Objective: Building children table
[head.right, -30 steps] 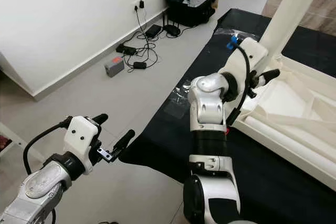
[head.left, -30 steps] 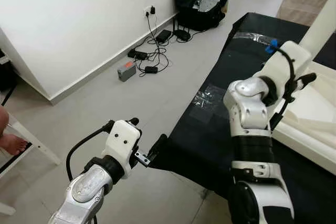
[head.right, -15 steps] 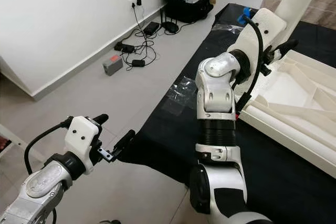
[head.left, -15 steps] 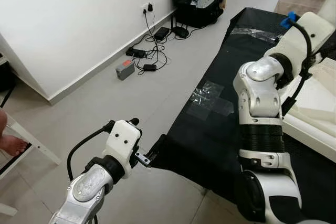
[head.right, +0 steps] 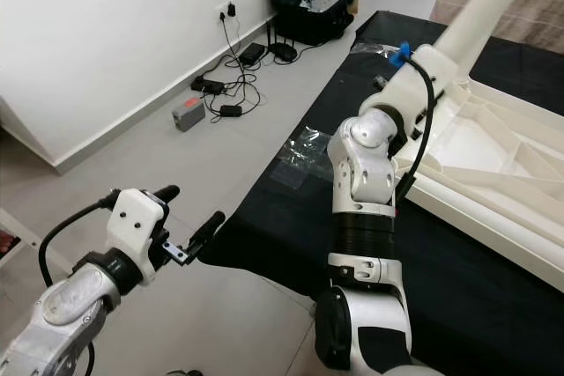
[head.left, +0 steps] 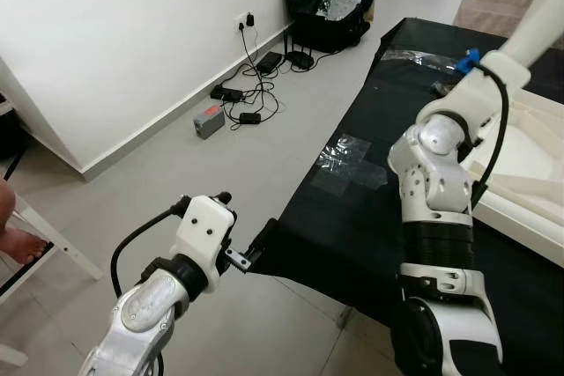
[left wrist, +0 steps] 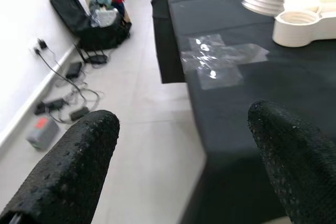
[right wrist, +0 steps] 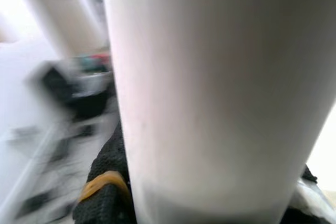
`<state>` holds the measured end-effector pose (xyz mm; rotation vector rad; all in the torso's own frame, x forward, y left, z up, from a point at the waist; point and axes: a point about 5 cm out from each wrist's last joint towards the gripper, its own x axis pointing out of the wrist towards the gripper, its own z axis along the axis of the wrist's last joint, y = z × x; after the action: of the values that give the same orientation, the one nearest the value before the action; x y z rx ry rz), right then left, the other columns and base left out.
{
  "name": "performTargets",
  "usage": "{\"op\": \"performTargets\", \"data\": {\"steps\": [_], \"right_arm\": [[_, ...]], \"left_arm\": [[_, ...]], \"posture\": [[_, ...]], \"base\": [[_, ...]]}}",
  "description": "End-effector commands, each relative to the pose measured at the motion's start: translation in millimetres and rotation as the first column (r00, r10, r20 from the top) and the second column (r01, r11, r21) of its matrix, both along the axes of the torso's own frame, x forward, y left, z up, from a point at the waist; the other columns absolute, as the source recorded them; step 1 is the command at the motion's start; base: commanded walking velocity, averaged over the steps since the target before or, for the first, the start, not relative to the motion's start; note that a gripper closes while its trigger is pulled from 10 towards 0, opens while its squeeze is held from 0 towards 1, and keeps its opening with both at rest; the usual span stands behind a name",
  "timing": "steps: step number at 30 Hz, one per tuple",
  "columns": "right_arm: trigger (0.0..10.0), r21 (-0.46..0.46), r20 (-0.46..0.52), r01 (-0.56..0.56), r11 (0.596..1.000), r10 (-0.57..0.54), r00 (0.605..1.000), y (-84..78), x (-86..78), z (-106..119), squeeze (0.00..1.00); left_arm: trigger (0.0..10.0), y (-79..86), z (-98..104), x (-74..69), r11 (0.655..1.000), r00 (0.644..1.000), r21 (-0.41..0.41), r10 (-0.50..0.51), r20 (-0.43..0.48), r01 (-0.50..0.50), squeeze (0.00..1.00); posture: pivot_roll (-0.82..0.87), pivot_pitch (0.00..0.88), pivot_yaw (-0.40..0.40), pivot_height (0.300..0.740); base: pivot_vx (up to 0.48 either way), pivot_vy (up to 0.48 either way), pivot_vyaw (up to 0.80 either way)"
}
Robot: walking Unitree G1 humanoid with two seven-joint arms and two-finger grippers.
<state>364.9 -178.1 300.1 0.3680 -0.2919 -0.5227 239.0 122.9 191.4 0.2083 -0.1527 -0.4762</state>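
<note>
While my right gripper [right wrist: 113,192] is clamped around the white table leg [head.right: 480,8] not yet fixed to the upturned tabletop [head.right: 493,160], I should keep it upright; my left gripper [left wrist: 184,166] hangs open, empty.

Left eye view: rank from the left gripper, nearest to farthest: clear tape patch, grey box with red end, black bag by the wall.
From the left gripper:
1. Tape patch, on the black cloth, to the robot's right and ahead.
2. Grey box, on the floor near the wall, ahead.
3. Black bag, far end by the wall.
</note>
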Motion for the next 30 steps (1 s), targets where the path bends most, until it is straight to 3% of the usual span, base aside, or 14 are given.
{"op": "performTargets", "data": {"steps": [1, 2, 4, 5, 10, 12, 19, 21, 22, 23, 24, 25, 28, 30], "right_arm": [[10.0, -0.028, 0.048, -0.192, 0.981, 0.193, 0.98, 13.5, 3.7, 10.4, 0.0], [10.0, -0.028, 0.048, -0.192, 0.981, 0.193, 0.98, 13.5, 3.7, 10.4, 0.0], [10.0, -0.02, 0.002, -0.426, 0.904, 0.426, 0.904, 29.4, 10.7, 0.9, 0.0], [10.0, -0.02, -0.005, -0.47, 0.882, 0.47, 0.883, 32.0, 11.1, -2.3, 0.0], [10.0, -0.015, 0.0, -0.578, 0.816, 0.578, 0.816, 39.4, 9.1, -11.5, 0.0], [10.0, -0.015, 0.0, -0.578, 0.816, 0.578, 0.816, 39.4, 9.1, -11.5, 0.0], [10.0, 0.0, 0.055, -0.697, 0.717, 0.696, 0.716, 57.1, -0.2, -13.8, 0.0], [10.0, -0.026, 0.067, -0.769, 0.639, 0.769, 0.636, 70.8, -7.5, -13.9, 0.0], [10.0, -0.026, 0.067, -0.769, 0.639, 0.769, 0.636, 70.8, -7.5, -13.9, 0.0], [10.0, -0.031, 0.068, -0.805, 0.593, 0.805, 0.59, 77.9, -11.5, -15.0, 0.0], [10.0, -0.031, 0.068, -0.805, 0.593, 0.805, 0.59, 77.9, -11.5, -15.0, 0.0], [10.0, -0.04, 0.063, -0.833, 0.552, 0.833, 0.55, 85.1, -15.5, -16.6, 0.0], [10.0, -0.043, 0.06, -0.857, 0.513, 0.858, 0.511, 91.3, -19.3, -18.3, 0.0], [10.0, -0.068, 0.043, -0.904, 0.423, 0.906, 0.421, 102.6, -28.3, -22.4, 0.0]], "left_arm": [[10.0, 10.4, -2.9, 5.0, 0.999, 0.999, 0.028, 0.034, -0.017, -0.033, 0.0], [10.0, 10.4, -2.9, 5.0, 0.999, 0.999, 0.028, 0.034, -0.017, -0.033, 0.0], [10.0, 19.5, 1.9, 12.5, 0.997, 0.999, 0.057, 0.044, -0.005, -0.043, 0.0], [10.0, 23.5, 3.0, 15.7, 0.996, 0.999, 0.073, 0.05, -0.007, -0.049, 0.0], [10.0, 33.9, 4.3, 26.9, 0.996, 0.998, 0.076, 0.047, -0.05, -0.043, 0.0], [10.0, 33.9, 4.3, 26.9, 0.996, 0.998, 0.076, 0.047, -0.05, -0.043, 0.0], [10.0, 28.5, 4.4, 41.7, 0.995, 0.992, 0.058, -0.071, -0.108, 0.077, 0.0], [10.0, 17.2, 2.4, 43.0, 0.98, 0.97, 0.019, -0.194, -0.148, 0.198, 0.0], [10.0, 17.2, 2.4, 43.0, 0.98, 0.97, 0.019, -0.194, -0.148, 0.198, 0.0], [10.0, 12.3, 1.0, 44.2, 0.971, 0.958, 0.012, -0.235, -0.163, 0.24, 0.0], [10.0, 12.3, 1.0, 44.2, 0.971, 0.958, 0.012, -0.235, -0.163, 0.24, 0.0], [10.0, 7.8, -0.3, 44.6, 0.959, 0.944, 0.006, -0.278, -0.177, 0.284, 0.0], [10.0, 5.0, -1.5, 45.5, 0.952, 0.936, 0.007, -0.298, -0.188, 0.305, 0.0], [10.0, 1.3, -2.7, 46.7, 0.936, 0.915, -0.002, -0.344, -0.212, 0.351, 0.0]], "posture": [[0.09, 0.148, -0.011, 0.74], [0.09, 0.148, -0.011, 0.74], [0.09, 0.14, -0.008, 0.74], [0.09, 0.14, -0.007, 0.74], [0.09, 0.129, -0.01, 0.74], [0.09, 0.129, -0.01, 0.74], [0.09, 0.123, -0.009, 0.74], [0.09, 0.127, -0.006, 0.74], [0.09, 0.127, -0.006, 0.74], [0.09, 0.126, -0.008, 0.74], [0.09, 0.126, -0.008, 0.74], [0.09, 0.128, -0.007, 0.74], [0.08, 0.128, -0.007, 0.74], [0.08, 0.132, -0.01, 0.74]], "base": [[0.0, 0.0, 0.0], [0.0, 0.0, 0.0], [0.0, 0.0, 0.0], [0.0, 0.0, 0.0], [0.0, 0.0, 0.0], [0.0, 0.0, 0.0], [0.0, 0.0, 0.0], [0.0, 0.0, 0.0], [0.0, 0.0, 0.0], [0.0, 0.0, 0.0], [0.0, 0.0, 0.0], [0.0, 0.0, 0.0], [0.0, 0.0, 0.0], [0.0, 0.0, 0.0]]}}
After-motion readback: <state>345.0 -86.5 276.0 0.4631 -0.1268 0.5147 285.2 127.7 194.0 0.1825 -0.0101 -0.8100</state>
